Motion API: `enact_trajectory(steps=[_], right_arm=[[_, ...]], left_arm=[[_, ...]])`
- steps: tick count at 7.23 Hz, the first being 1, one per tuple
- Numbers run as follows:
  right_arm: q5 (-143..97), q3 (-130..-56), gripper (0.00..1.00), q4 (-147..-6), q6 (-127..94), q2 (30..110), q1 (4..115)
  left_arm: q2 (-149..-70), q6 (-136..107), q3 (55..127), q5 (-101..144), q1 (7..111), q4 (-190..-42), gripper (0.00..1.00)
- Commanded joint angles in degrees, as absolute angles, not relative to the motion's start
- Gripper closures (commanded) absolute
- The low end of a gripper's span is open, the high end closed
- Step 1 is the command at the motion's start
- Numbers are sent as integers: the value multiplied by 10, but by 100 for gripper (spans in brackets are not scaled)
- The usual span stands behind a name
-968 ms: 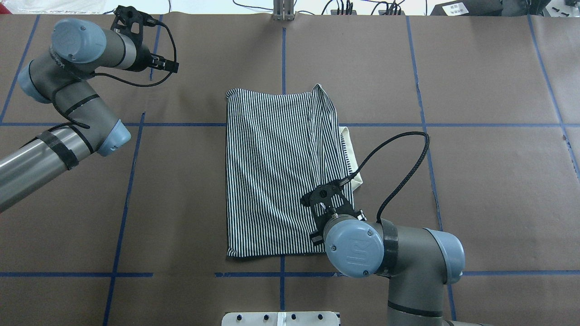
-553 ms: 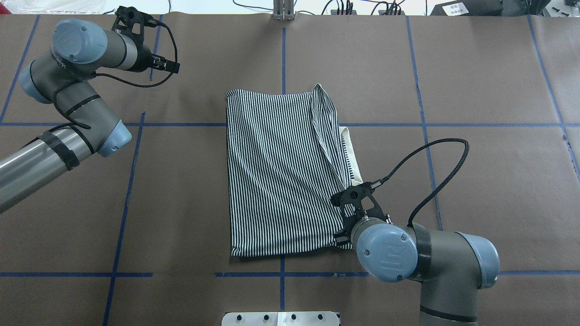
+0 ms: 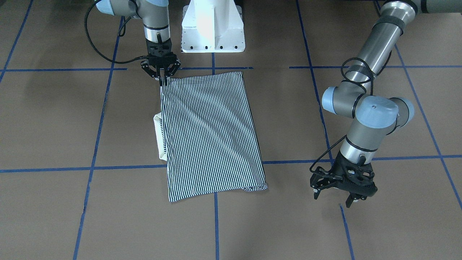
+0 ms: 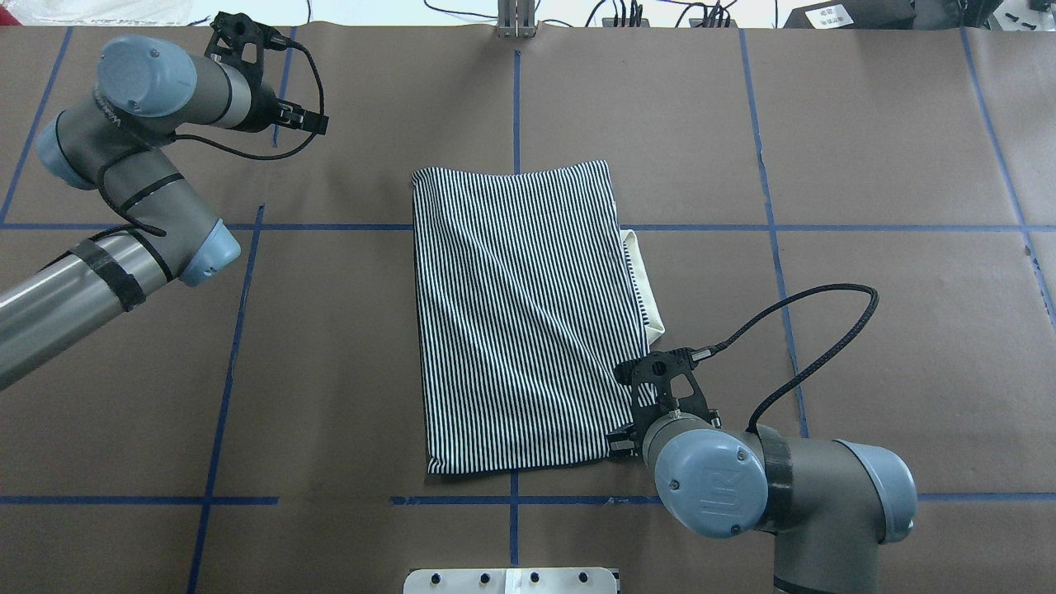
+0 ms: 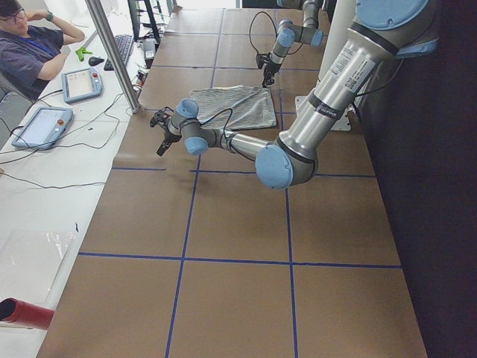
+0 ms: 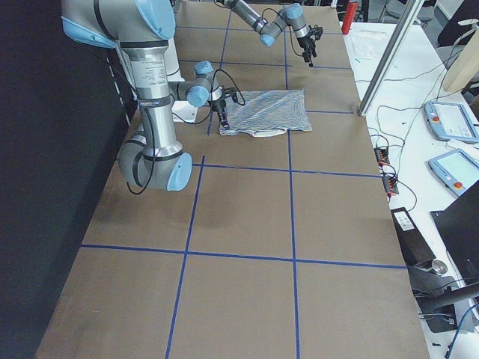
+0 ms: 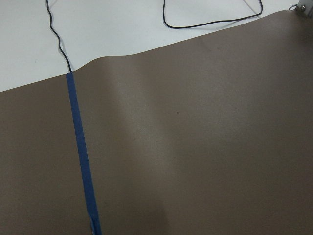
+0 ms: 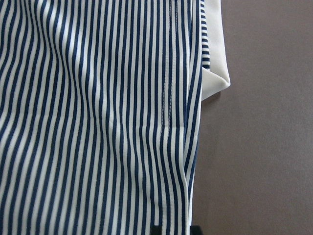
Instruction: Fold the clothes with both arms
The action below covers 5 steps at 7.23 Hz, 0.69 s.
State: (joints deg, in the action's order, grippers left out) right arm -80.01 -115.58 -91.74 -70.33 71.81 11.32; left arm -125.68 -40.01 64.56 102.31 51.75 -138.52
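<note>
Exterior front-facing shows the right gripper opening at a corner of the polo shirt, releasing it after laying it down; left gripper hangs open, empty.

Blue tape lines grid the brown surface. Beyond its far edge sit a person, a tablet, another tablet and a red cylinder.

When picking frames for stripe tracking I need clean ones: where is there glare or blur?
Front-facing view: glare blows out the white pedestal base. Right wrist view: the polo shirt shows sharp stripes. Left wrist view: pale sheen on the brown paper.
</note>
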Motion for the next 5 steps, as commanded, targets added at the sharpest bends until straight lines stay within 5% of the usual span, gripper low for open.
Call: enact_trajectory(steps=[1,5], right_arm=[[-837,-1186,0,-854,-708,723,161],[-950,-1184,0,-639,-779,776,284]], left_arm=[[-1256,-423,670,1024,506,-1384,0],[-1162,-688,902,1080,421,-1375,0]])
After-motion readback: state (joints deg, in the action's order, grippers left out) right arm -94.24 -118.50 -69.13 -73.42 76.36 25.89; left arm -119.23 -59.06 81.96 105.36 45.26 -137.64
